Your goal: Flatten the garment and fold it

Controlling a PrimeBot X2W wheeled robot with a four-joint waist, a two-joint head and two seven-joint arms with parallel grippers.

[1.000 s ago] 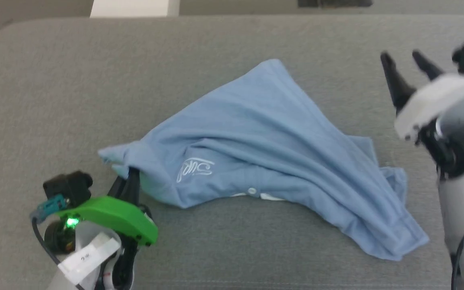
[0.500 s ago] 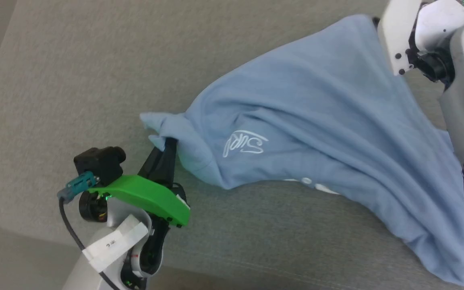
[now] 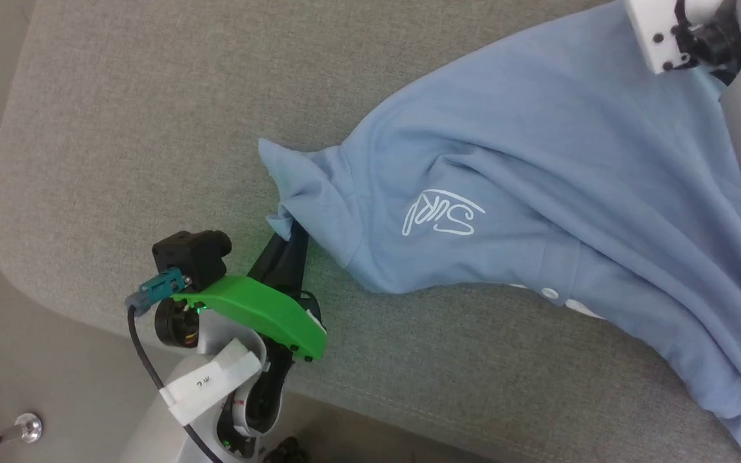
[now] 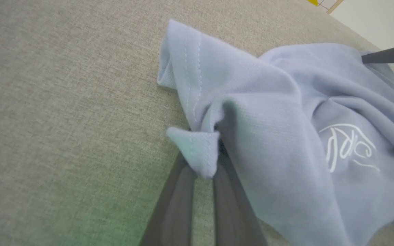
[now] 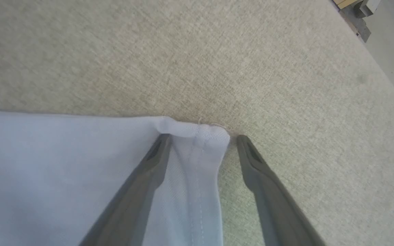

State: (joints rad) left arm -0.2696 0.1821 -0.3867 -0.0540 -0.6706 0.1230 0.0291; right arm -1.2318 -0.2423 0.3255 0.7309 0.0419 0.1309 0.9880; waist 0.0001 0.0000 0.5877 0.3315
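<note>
Right pincer (image 5: 200,136) has come from beside the garment (image 3: 538,167) to its far corner; my head camera swung too. It stands wide, hem corner between its fingers. Left pincer (image 3: 288,235) pinches the sleeve hem. Garment lies rumpled on the grey counter (image 3: 152,96).

1. Bright, soft, even light falls on the grey fabric desk (image 3: 152,96), with no glare.
2. The garment (image 3: 538,161) casts only a thin, faint shadow along its near edge.
3. In the left wrist view a green glow tints the desk's lower part, and the left claw (image 4: 204,174) is out of focus.
4. The right claw (image 5: 204,138) is soft too, and the weave beyond it looks pale.
5. The head view is fairly sharp.
</note>
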